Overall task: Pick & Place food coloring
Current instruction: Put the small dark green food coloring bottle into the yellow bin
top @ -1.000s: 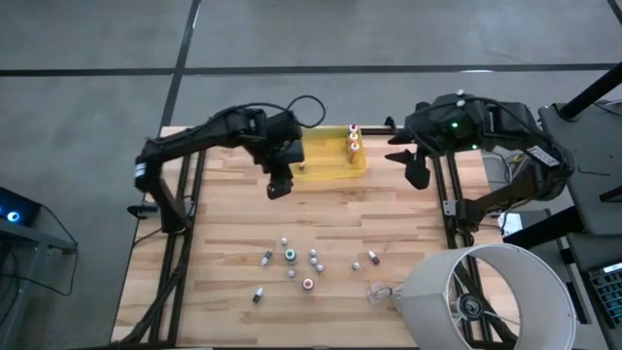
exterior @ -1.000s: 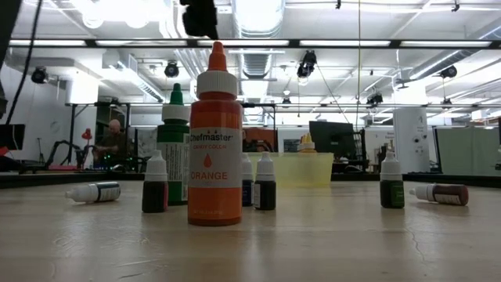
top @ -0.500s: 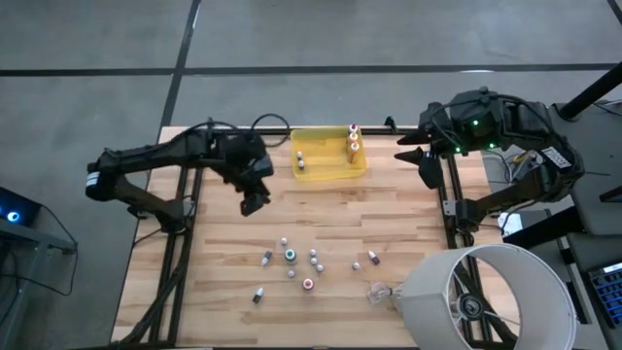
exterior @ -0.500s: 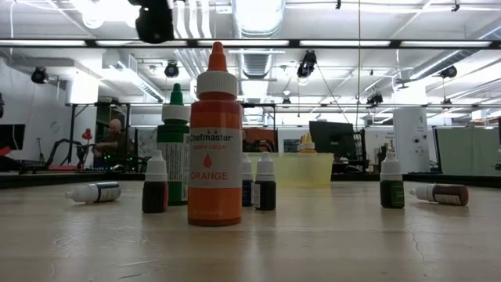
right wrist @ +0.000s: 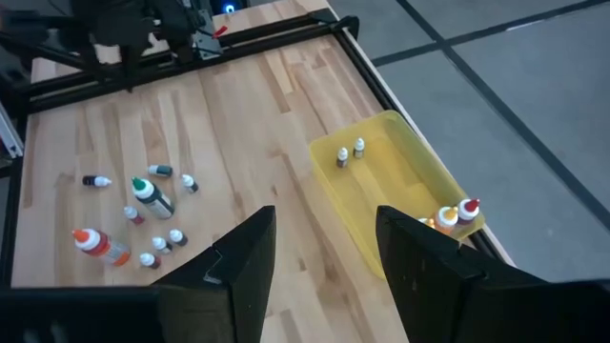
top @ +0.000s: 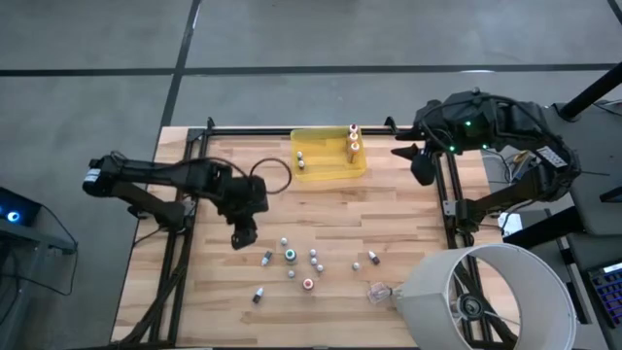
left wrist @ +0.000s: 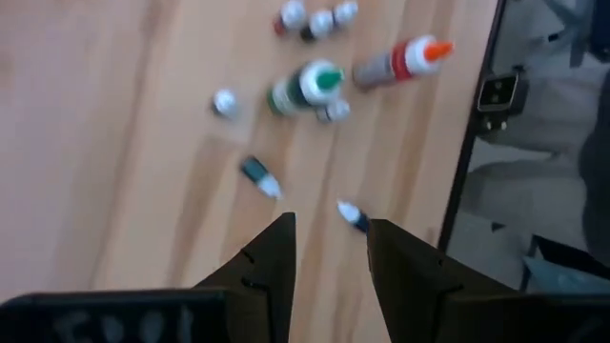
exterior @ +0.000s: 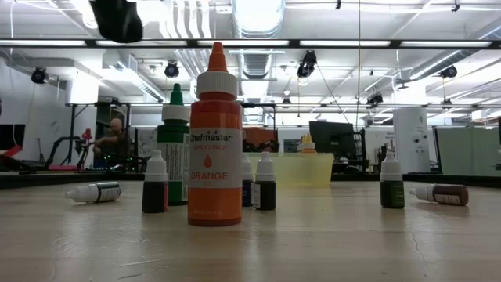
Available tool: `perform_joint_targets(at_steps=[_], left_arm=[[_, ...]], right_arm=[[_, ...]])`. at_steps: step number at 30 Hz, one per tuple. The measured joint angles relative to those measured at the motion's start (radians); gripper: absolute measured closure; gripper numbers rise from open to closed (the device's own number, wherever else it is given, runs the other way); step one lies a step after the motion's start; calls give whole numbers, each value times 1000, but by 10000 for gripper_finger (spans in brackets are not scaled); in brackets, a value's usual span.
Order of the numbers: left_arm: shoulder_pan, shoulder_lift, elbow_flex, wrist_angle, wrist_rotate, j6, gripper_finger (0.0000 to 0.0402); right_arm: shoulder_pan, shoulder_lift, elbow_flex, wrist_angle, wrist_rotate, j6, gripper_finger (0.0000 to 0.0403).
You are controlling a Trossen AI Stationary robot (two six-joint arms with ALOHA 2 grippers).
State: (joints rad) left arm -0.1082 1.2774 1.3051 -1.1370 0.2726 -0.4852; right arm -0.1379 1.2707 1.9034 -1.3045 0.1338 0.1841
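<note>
Food coloring bottles (top: 292, 261) lie scattered in a loose cluster in the lower middle of the high view, on a pale butcher-block table (top: 389, 214) of jointed wooden strips edged by a dark metal frame; some stand upright, others lie on their sides. In the low view a tall orange bottle (exterior: 214, 141) stands nearest, a green-capped bottle (exterior: 174, 145) just behind it to the left, with small dark ones beside them and two lying flat at far left and far right. A few more bottles stand inside the translucent yellow tray (top: 326, 146) at the upper centre of the high view, three at its right end and others at its left. The left gripper (top: 240, 238) hangs above the table left of the cluster, fingers parted and holding nothing; its wrist view shows bare wood and bottles between the two dark fingers (left wrist: 272, 267). The right gripper (top: 420, 167) waits at the upper right by the table edge, spread apart and empty. A white lampshade (top: 483, 297) fills the lower right corner. Around the table lies grey concrete floor; beyond it, the low view shows a big hall with ceiling lights, ducts, monitors and a person (exterior: 113, 137) seated at far left.
</note>
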Motion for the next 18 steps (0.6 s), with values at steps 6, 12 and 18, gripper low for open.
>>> perform_joint_targets(at_steps=[6,12,18], left_arm=[[-124,-5,-2,-4,-122,-117,298],[-240,-19,-2,-37,-259,-223,298],[-346,-18,-2,-49,-323,-456,298]], right_arm=[[0,2,0,0,4,0,229],[0,2,0,0,7,0,229],[0,2,0,0,8,-20,229]])
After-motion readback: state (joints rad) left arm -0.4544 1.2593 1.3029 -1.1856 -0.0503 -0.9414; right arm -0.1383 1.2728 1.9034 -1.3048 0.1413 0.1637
